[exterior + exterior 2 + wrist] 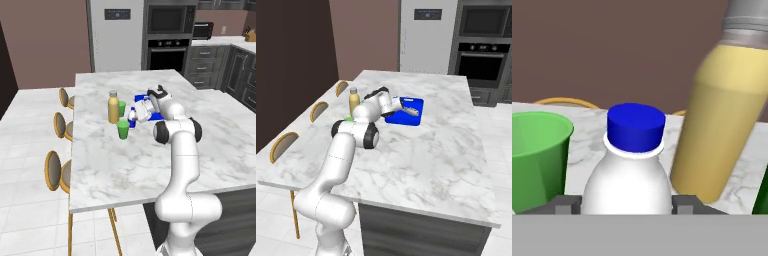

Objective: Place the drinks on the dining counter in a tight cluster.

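On the dining counter [125,165] a tall yellow juice bottle [113,107] with a grey cap stands upright. Just right of it is the small blue-capped water bottle [132,118], with my gripper [135,119] reaching in low from the right. In the hand view the water bottle [629,185] sits between my two fingertips [564,204], which press against its sides; the gripper [627,205] is shut on it. The juice bottle [722,120] stands close behind it on the right, and a green cup [537,155] on the left.
Two green cups [123,130] stand by the bottles, one in front of the juice bottle and one behind it. A blue tray [406,112] lies under my forearm. Round tan stools [55,170] line the counter's left edge. An oven and fridge stand beyond.
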